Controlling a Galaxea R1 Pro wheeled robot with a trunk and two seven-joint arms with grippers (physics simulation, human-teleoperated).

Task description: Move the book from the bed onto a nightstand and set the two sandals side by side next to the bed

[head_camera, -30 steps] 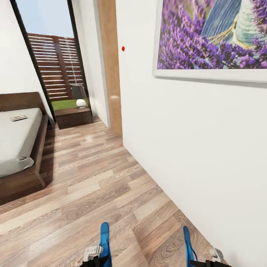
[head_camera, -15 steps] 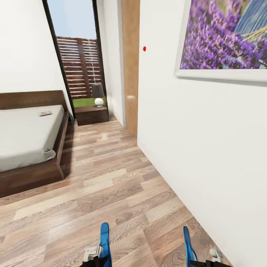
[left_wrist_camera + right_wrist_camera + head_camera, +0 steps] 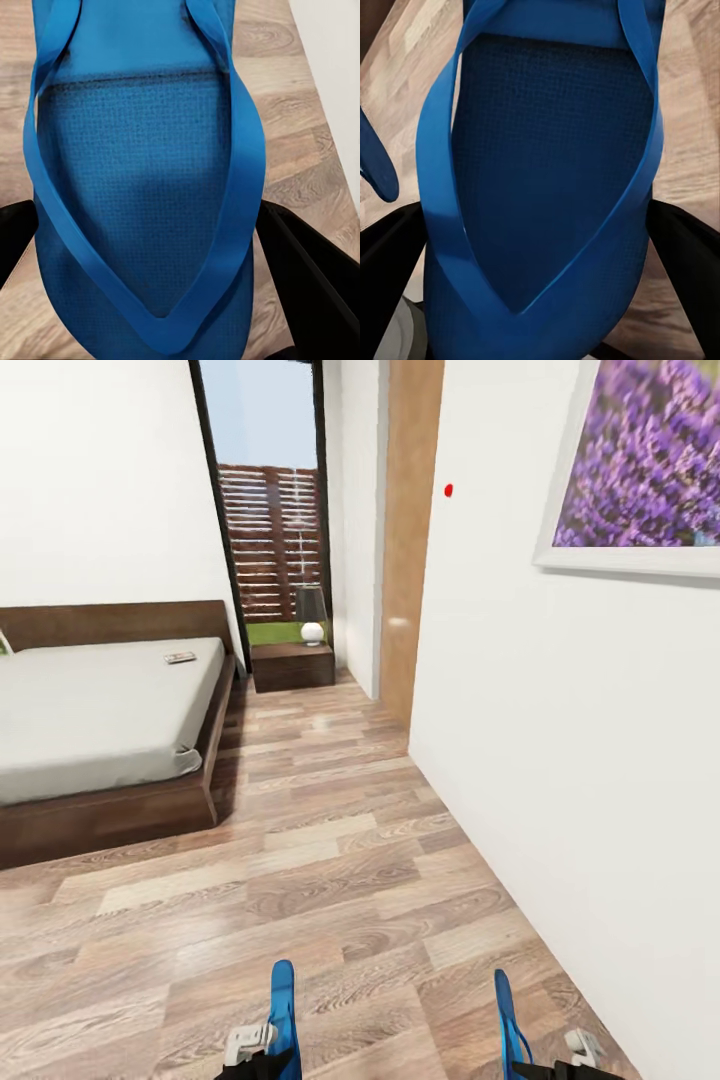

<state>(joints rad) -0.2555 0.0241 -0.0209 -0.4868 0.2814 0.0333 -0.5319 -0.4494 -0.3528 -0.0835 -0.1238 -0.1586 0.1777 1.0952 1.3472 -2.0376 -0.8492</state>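
Sandals in both claws, you are carrying one blue sandal (image 3: 283,1010) in the left gripper (image 3: 262,1050) and seemingly its mate (image 3: 508,1020) in the right gripper (image 3: 560,1060), each clamped edge-on, next needing a floor spot beside the bed (image 3: 100,710), where the book (image 3: 180,657) is lying.

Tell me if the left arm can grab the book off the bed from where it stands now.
Probably not. The left pincer is shut on a sandal, and the book lies far off near the headboard, across open floor. The robot would need to drive closer and free that pincer.
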